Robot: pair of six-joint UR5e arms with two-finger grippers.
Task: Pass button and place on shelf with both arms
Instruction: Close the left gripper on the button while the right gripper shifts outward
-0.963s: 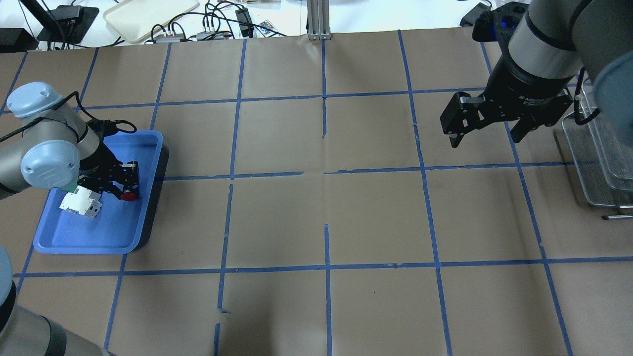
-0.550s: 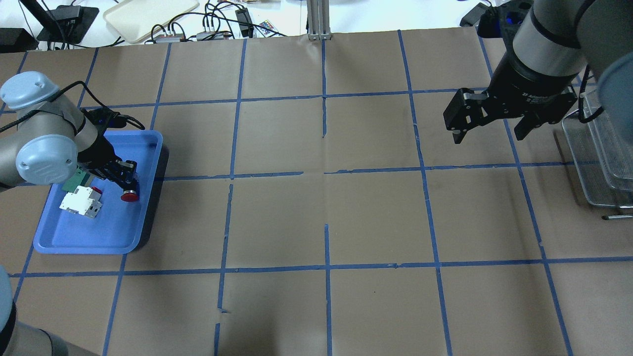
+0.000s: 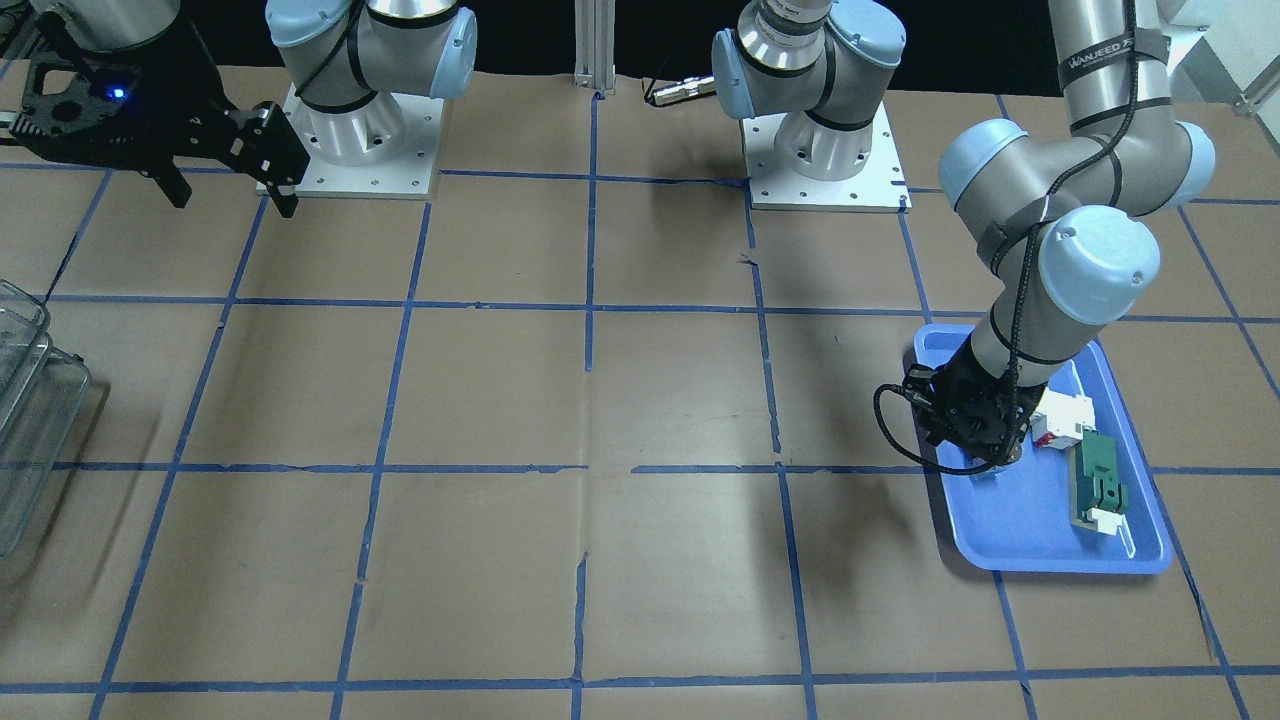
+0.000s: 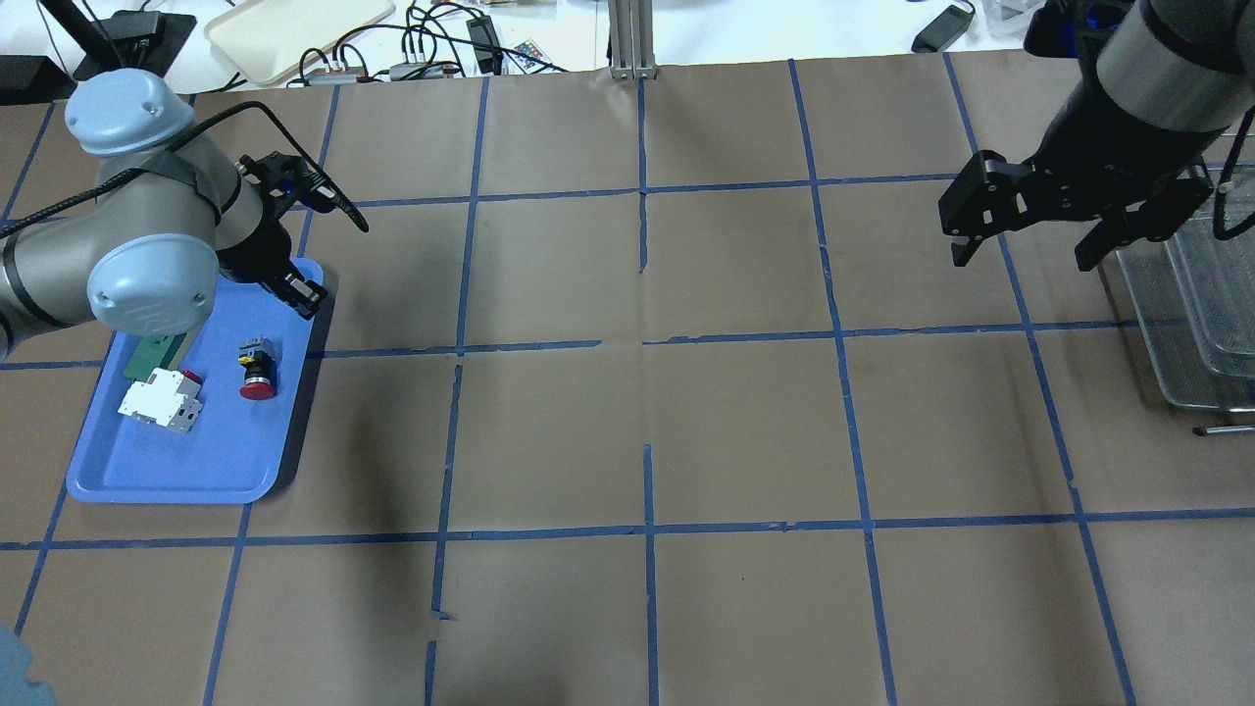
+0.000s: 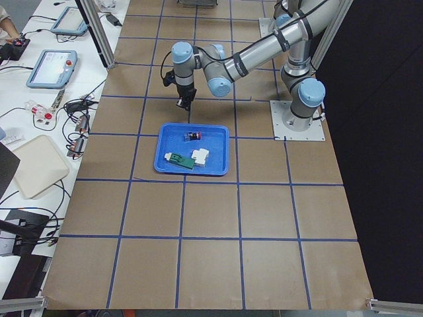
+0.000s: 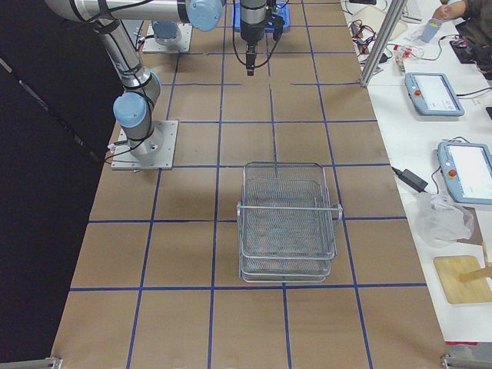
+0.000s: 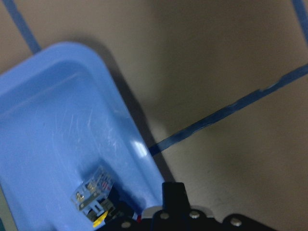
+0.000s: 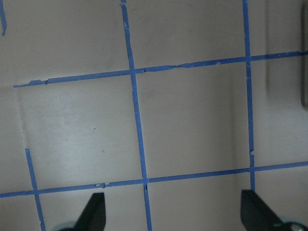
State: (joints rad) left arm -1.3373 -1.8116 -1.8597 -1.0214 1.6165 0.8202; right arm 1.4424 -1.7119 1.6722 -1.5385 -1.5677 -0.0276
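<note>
The button (image 4: pixel 257 373), red cap and black collar, lies free in the blue tray (image 4: pixel 196 461). It also shows in the exterior left view (image 5: pixel 192 136). Its clear rear block shows in the left wrist view (image 7: pixel 91 190). My left gripper (image 4: pixel 306 294) hangs over the tray's far right corner, apart from the button. Its fingers (image 7: pixel 174 192) are together, so it is shut and empty. My right gripper (image 4: pixel 1022 257) is open and empty above the table, just left of the shelf (image 4: pixel 1191 324). The shelf, a see-through rack of stacked tiers, shows whole in the exterior right view (image 6: pixel 288 223).
A white-and-red breaker block (image 4: pixel 162 404) and a flat green part (image 4: pixel 152 355) lie in the tray left of the button. A blue tape grid covers the brown table (image 4: pixel 647 431). Cables and a beige tray (image 4: pixel 294 29) lie beyond the far edge.
My left gripper has risen off the button and moved toward the tray's far right corner; the button stays in the tray. My right gripper has moved right and farther back, nearer the shelf.
</note>
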